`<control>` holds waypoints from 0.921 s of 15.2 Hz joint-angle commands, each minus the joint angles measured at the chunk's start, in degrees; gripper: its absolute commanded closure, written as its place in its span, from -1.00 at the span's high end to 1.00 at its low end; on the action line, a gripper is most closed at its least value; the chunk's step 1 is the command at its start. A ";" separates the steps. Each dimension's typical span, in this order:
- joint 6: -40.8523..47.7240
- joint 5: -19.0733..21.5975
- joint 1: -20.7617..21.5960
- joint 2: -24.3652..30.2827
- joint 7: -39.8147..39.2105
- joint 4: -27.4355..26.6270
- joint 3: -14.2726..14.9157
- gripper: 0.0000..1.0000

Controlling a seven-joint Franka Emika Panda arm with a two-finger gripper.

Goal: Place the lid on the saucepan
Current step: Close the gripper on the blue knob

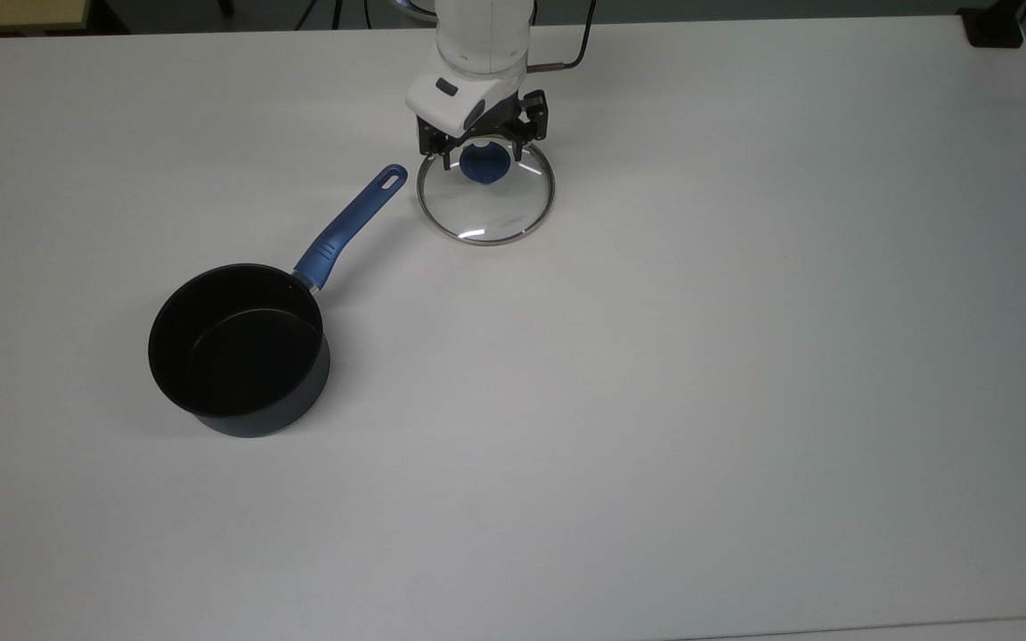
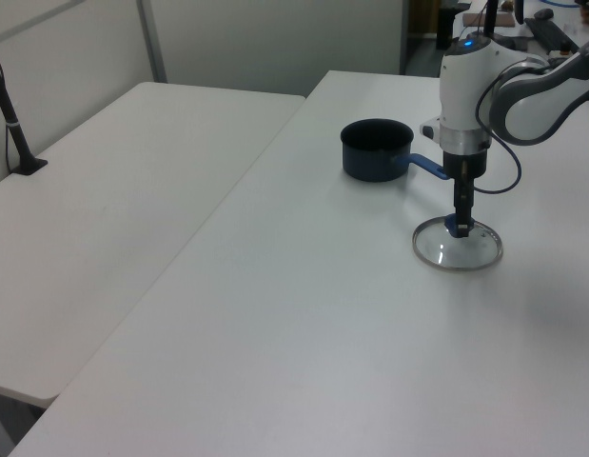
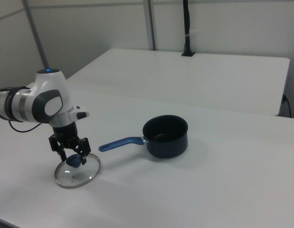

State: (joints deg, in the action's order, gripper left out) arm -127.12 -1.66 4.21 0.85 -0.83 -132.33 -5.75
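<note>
Lid (image 1: 485,198) of clear glass lies flat on the white table (image 1: 700,356), just beside the tip of the saucepan (image 1: 240,348) handle. Arm reaches straight down; gripper (image 1: 483,157) straddles the lid's blue knob (image 1: 484,166), fingers spread either side, not clamped. Saucepan sits uncovered, toward the top view's lower left.

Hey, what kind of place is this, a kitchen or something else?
Probably a lab or office, not a kitchen: a robot arm works on plain white tables beside grey partition walls. The saucepan and lid look like test props.
</note>
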 commanded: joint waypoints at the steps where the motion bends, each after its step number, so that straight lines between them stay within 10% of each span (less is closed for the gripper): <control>1: -1.38 -0.01 1.15 -0.67 -0.31 -0.21 0.39 0.77; 14: -1.38 -0.01 1.15 -0.76 -0.31 0.41 0.39 0.20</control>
State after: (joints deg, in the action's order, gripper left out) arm -127.15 -1.67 4.70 0.34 -0.83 -132.16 -5.75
